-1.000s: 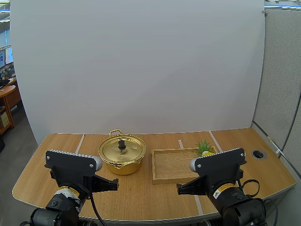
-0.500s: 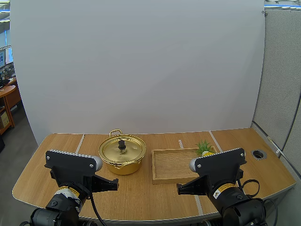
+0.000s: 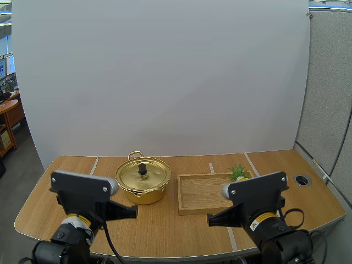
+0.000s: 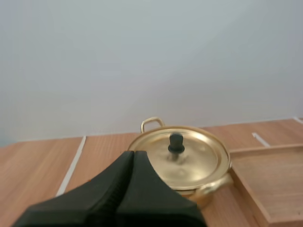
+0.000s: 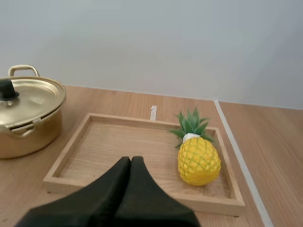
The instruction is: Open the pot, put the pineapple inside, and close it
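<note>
Inside the wooden tray (image 5: 124, 145), close to its right rim and toward its far right corner, lies the pineapple (image 5: 199, 160). Its yellow body rests on the tray floor and its green crown is turned toward the far rim. Whether it touches the right rim cannot be told.

Left of the tray, just beside its left rim, stands the gold pot (image 3: 142, 190). One side handle is on the pot's near side; the looped handle is on its far side. The lid (image 3: 144, 176) is seated on the pot, with a black knob (image 3: 142, 168) upright at its centre.

Tray and pot both rest on the wooden table (image 3: 165, 231).

The right gripper (image 5: 130, 160) is on the near side of the tray, short of its near rim and pointing across it, left of the pineapple. Its fingers lie together as one dark wedge with nothing between them.

The left gripper (image 4: 133, 154) is left of the tray, on the near side of the pot, pointing nearly level, to the left of the knob. Its fingers are likewise pressed together and empty. Neither gripper touches pot, tray or pineapple.
</note>
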{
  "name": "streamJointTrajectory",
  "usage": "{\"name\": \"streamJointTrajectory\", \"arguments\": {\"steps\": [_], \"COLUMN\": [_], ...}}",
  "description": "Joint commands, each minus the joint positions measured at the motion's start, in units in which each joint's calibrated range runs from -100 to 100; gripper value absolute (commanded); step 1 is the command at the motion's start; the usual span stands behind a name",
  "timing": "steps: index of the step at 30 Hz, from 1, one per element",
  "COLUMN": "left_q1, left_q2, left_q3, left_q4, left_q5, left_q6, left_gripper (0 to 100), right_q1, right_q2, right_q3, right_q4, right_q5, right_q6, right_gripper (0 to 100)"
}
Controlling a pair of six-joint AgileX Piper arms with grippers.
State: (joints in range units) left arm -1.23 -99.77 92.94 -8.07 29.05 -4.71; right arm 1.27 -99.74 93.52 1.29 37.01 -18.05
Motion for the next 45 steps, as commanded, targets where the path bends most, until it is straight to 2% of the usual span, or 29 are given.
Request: {"name": "streamJointTrajectory", "arguments": {"steps": [1,8,14,20,24,28,34,45], "left_q1": [0.02,0.02,0.02,0.02,0.02,0.02,0.02,0.02], "left_q2": [-0.23,-0.23,-0.23,-0.23,-0.23,-0.23,0.81,22.62], "left_q3": [-6.19,-16.74,-27.23,-38.71,-44.69,-47.08,-47.08,-47.08], "left_q4": [-0.68,-0.68,-0.64,-0.55,-0.41,-0.18,-0.18,-0.39], "left_q5": [-1.02,1.64,20.64,41.22,53.08,59.02,59.52,58.44], "left_q6": [0.04,0.04,0.37,0.37,0.37,1.13,2.28,4.44], "left_gripper": [0,0,0,0,0,0,0,0], "right_q1": [-0.23,-0.23,-0.23,-0.23,-0.23,-0.23,-0.23,-0.23], "right_q2": [-0.26,-0.26,-0.26,-0.26,-0.26,-0.26,0.52,18.25], "right_q3": [-6.65,-22.10,-34.58,-43.94,-47.86,-50.42,-50.70,-50.70], "right_q4": [0.06,0.06,-0.07,-1.29,-1.29,-1.29,-1.29,-1.29], "right_q5": [3.36,15.30,33.12,45.89,54.48,62.86,62.99,62.99], "right_q6": [0.02,0.02,0.02,0.02,0.02,0.02,0.14,0.14], "right_gripper": [0,0,0,0,0,0,0,0]}}
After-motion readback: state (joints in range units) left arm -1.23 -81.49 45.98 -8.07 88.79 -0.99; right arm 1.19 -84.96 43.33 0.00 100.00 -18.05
